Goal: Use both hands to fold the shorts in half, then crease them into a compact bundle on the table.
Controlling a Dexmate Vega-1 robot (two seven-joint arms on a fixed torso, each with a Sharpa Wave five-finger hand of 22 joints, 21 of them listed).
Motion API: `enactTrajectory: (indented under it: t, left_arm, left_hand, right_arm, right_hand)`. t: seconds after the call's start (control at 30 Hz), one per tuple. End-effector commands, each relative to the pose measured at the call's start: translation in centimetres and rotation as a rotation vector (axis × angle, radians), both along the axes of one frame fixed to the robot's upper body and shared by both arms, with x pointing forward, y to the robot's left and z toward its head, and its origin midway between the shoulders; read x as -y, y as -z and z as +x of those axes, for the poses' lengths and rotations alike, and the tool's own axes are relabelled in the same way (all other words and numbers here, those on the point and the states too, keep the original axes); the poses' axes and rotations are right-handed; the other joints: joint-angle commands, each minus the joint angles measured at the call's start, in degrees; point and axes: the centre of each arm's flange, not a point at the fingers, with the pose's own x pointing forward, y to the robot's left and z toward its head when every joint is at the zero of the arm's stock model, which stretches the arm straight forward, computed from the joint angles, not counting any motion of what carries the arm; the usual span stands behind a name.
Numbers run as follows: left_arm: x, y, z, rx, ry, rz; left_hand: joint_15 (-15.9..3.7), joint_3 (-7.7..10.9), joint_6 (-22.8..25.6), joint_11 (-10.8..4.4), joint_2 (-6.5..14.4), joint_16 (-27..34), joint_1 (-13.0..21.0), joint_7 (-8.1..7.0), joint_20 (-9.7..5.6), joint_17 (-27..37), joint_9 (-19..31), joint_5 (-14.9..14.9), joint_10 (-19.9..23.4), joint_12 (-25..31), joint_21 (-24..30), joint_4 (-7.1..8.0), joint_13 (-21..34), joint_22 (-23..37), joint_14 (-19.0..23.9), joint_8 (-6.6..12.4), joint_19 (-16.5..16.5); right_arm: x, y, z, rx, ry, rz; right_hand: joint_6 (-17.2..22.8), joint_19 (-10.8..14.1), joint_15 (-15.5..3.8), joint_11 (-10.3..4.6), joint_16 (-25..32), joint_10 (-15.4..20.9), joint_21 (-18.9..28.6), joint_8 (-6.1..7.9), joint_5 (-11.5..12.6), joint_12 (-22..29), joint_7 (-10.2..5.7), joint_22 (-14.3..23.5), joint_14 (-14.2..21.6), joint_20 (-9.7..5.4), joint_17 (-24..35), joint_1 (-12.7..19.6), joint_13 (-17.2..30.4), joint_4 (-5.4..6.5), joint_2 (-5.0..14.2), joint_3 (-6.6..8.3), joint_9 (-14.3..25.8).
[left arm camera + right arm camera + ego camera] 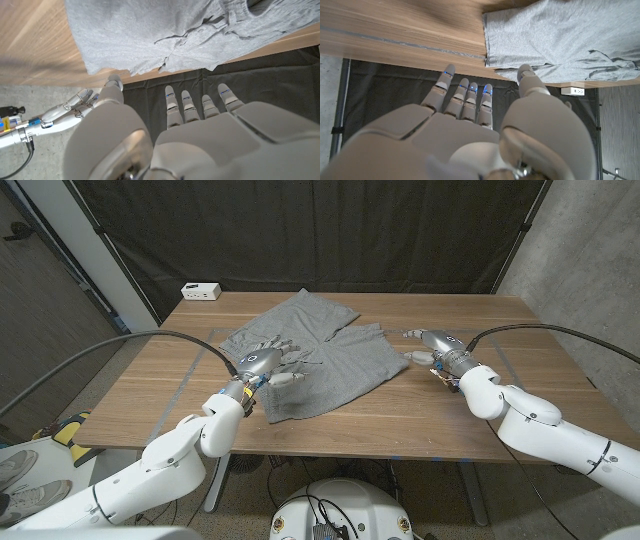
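You are looking down on a wooden worktop [480, 395] with a pair of grey shorts [310, 355] spread near its middle, rumpled and lying at an angle, the waistband toward the near left and the two legs toward the far right. No fold appears made yet, so by my judgement the task is at its start: the halving fold and the creasing into a bundle are both still ahead. Your left hand [268, 362] is over the left part of the shorts, fingers spread apart and holding nothing; they are raised clear of the cloth. Your right hand [428, 346] hovers just beside the right edge of the shorts, over bare wood, fingers straight and slightly apart, also holding nothing. In the right wrist view the shorts' hem lies just beyond its fingertips [465, 92]. A small white box [201, 290] sits at the far left corner of the worktop, well apart from the shorts.
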Motion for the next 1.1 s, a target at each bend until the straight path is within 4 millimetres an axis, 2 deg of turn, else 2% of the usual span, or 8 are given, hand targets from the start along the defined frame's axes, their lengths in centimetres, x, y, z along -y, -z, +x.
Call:
enactTrajectory:
  t: [0.03, 0.13, 0.33, 0.47, 0.53, 0.9, 0.93, 1.1]
  left_arm:
    - [0.7, -0.1, -0.6, -0.061, -0.085, 0.134]
    - [0.9, 0.0, -0.7, -0.078, -0.104, 0.166]
    - [1.2, 0.2, -0.8, -0.107, -0.146, 0.224]
    - [1.4, 0.3, -0.8, -0.122, -0.173, 0.259]
    - [1.5, 0.4, -0.8, -0.141, -0.182, 0.274]
    - [2.1, 0.3, -0.4, -0.239, -0.219, 0.361]
    - [2.2, 0.3, -0.4, -0.258, -0.22, 0.373]
    - [2.4, 0.1, -0.4, -0.293, -0.23, 0.403]
  left_hand:
    - [0.76, -0.27, 0.95, 0.5, -0.67, -0.13, 1.53, -0.14, 0.45, 0.23, 0.24, 0.67, -0.3, -0.31, -0.22, -0.06, 0.15, -0.06, -0.16, 0.26, 0.46]
    - [0.86, -0.41, 0.98, 0.48, -1.05, -0.17, 2.21, -0.1, 0.55, 0.24, 0.3, 0.91, -0.66, -0.52, -0.13, -0.05, 0.17, -0.07, -0.21, 0.13, 1.03]
    - [1.04, -0.84, 2.42, 0.48, -1.89, -0.18, 3.99, -0.17, -0.12, 0.25, 0.47, 1.6, -0.75, -0.73, 0.2, 0.1, 0.21, 0.04, -0.12, 0.28, 2.52]
    - [0.79, -1.2, 4.19, 0.16, -2.33, -0.22, 5.01, -0.72, -0.83, 0.25, 0.6, 2.02, -0.89, -0.89, 0.29, 0.31, 0.24, 0.22, -0.14, 0.67, 2.97]
    - [0.94, -1.35, 4.47, 0.17, -2.47, -0.33, 5.35, -0.8, -0.76, 0.25, 0.65, 2.16, -1.03, -0.99, 0.24, 0.39, 0.25, 0.28, -0.41, 0.67, 2.94]
    - [1.63, -2.06, 4.7, 0.98, -3.04, -0.54, 6.5, -0.81, -0.25, 0.27, 0.84, 2.68, -2.01, -1.51, 0.05, 0.71, 0.29, 0.51, -1.12, 0.32, 2.69]
    - [1.78, -2.19, 4.6, 1.15, -3.16, -0.67, 6.61, -0.74, -0.11, 0.27, 0.87, 2.75, -2.18, -1.59, 0.0, 0.74, 0.3, 0.54, -1.49, 0.22, 2.6]
    - [2.09, -2.61, 4.11, 1.56, -3.6, -0.62, 6.82, -0.84, 0.1, 0.28, 0.92, 2.93, -2.43, -1.7, -0.05, 0.82, 0.32, 0.61, -1.56, -0.12, 2.54]
  right_arm:
    - [-0.7, 0.9, -0.2, 0.022, 0.054, -0.072]
    - [-1.0, 1.1, -0.1, 0.023, 0.068, -0.097]
    - [-1.4, 1.6, 0.0, 0.03, 0.092, -0.142]
    - [-1.4, 1.9, 0.1, 0.024, 0.099, -0.153]
    - [-1.4, 2.2, 0.2, 0.025, 0.109, -0.154]
    - [-1.3, 2.7, 0.8, -0.007, 0.151, -0.186]
    - [-1.3, 2.8, 0.9, -0.022, 0.152, -0.185]
    - [-1.2, 3.1, 1.2, -0.031, 0.168, -0.194]
  right_hand:
    - [1.16, 1.04, -2.11, -0.51, -0.12, 1.92, 0.28, 0.44, 0.72, 0.07, -0.19, 0.27, 1.14, -0.27, 0.19, 2.36, 0.28, -0.06, -0.8, 0.65, 0.11]
    - [1.9, 1.44, -2.78, -0.73, 0.05, 2.51, 0.28, 0.55, 0.97, 0.08, -0.51, 0.29, 1.75, -0.61, 0.34, 3.25, 0.33, 0.21, -1.22, 0.51, 0.12]
    - [2.5, 1.54, -3.74, -2.33, -0.47, 2.36, -0.01, 0.43, 1.75, -0.41, -1.52, 0.31, 1.09, -1.23, 0.48, 6.23, 0.44, 0.09, -2.52, 0.41, 0.14]
    - [3.01, 1.3, -4.19, -3.23, -0.85, 1.82, -0.32, 0.34, 2.35, -0.82, -3.1, 0.34, 0.27, -1.98, 0.67, 8.23, 0.5, 0.34, -2.83, 0.34, 0.16]
    - [3.99, 1.1, -4.42, -3.77, -0.94, 1.65, -0.5, 0.51, 2.72, -0.93, -4.56, 0.36, 0.03, -2.32, 0.77, 9.61, 0.52, 0.44, -2.77, 0.37, 0.18]
    - [4.07, 0.63, -4.94, -4.61, -1.32, 1.03, -0.83, 0.16, 3.22, -1.21, -5.15, 0.39, -1.04, -2.99, 0.92, 11.56, 0.56, 0.67, -2.85, 0.14, 0.2]
    - [3.78, 0.35, -5.11, -5.29, -1.42, 0.53, -0.97, -0.07, 3.36, -1.38, -5.56, 0.4, -1.37, -3.16, 0.96, 11.98, 0.57, 0.78, -3.01, -0.08, 0.2]
    - [3.13, -0.22, -5.1, -5.56, -1.66, -0.43, -1.22, -0.54, 3.62, -1.62, -6.33, 0.42, -2.24, -3.38, 1.06, 12.55, 0.6, 1.07, -3.18, -0.55, 0.23]
